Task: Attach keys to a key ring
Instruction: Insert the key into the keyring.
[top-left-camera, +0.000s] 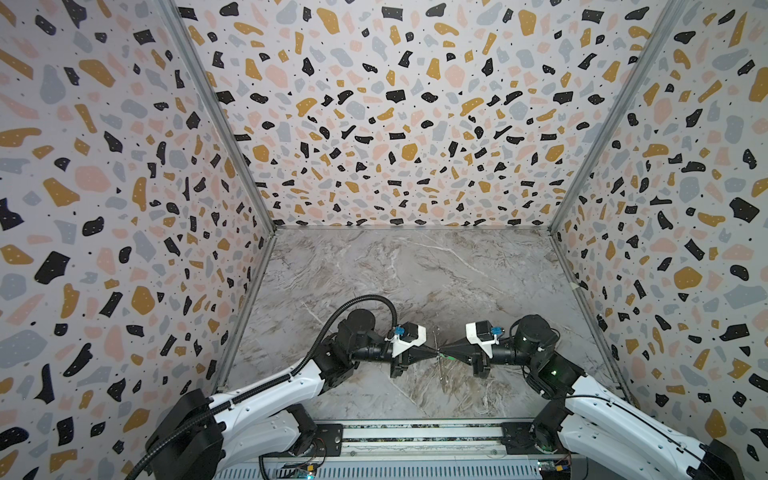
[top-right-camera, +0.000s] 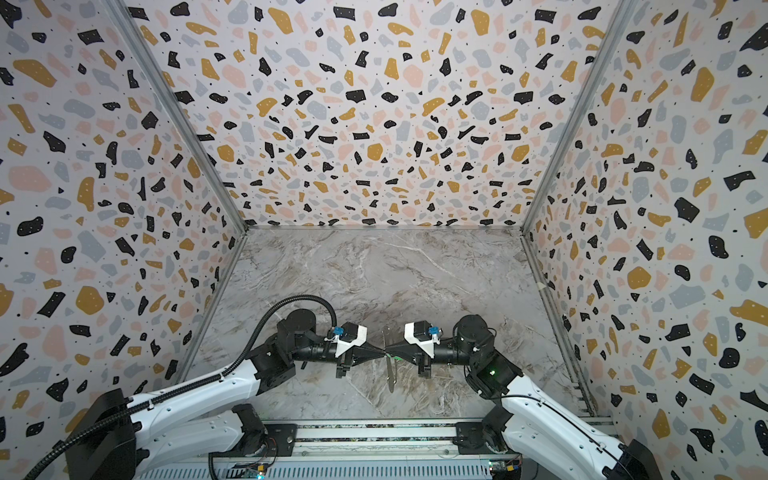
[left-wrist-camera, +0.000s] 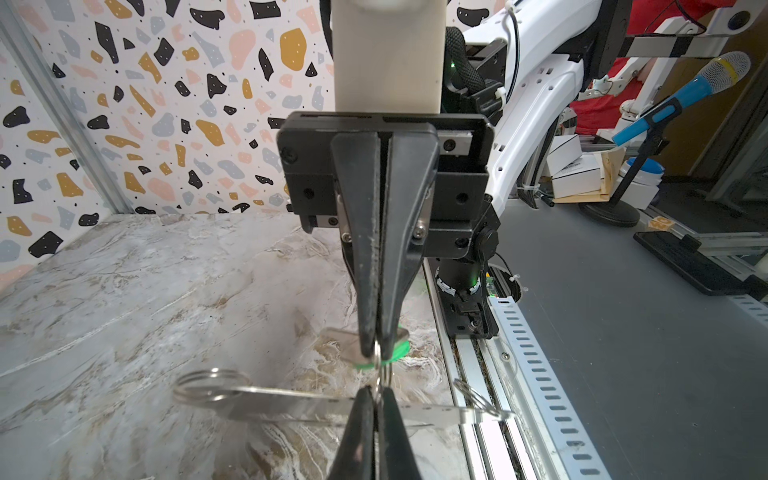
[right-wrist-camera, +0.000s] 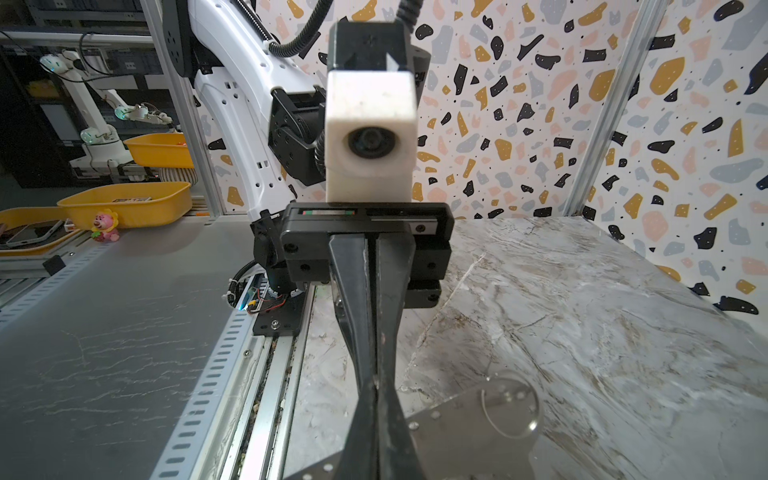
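Both grippers meet tip to tip above the marble table near its front edge. My right gripper (top-left-camera: 442, 354) (left-wrist-camera: 376, 355) is shut on the key (left-wrist-camera: 392, 352), whose green head shows around its tips. A silvery blade sticks out beside it. My left gripper (top-left-camera: 434, 354) (left-wrist-camera: 376, 392) is shut on a thin wire loop of the key ring (left-wrist-camera: 291, 405). The key ring is a flat grey strip with small dots and wire loops at both ends. It crosses just under the tips, and both top views show it as a narrow sliver (top-right-camera: 389, 374). In the right wrist view its plate (right-wrist-camera: 469, 428) lies beside my shut fingers (right-wrist-camera: 361, 432).
Terrazzo-patterned walls close the table (top-left-camera: 415, 282) on the left, back and right. A metal rail (top-left-camera: 415, 436) runs along the front edge between the arm bases. Outside the cell stand yellow trays (right-wrist-camera: 124, 203) and a blue microphone (left-wrist-camera: 681, 99).
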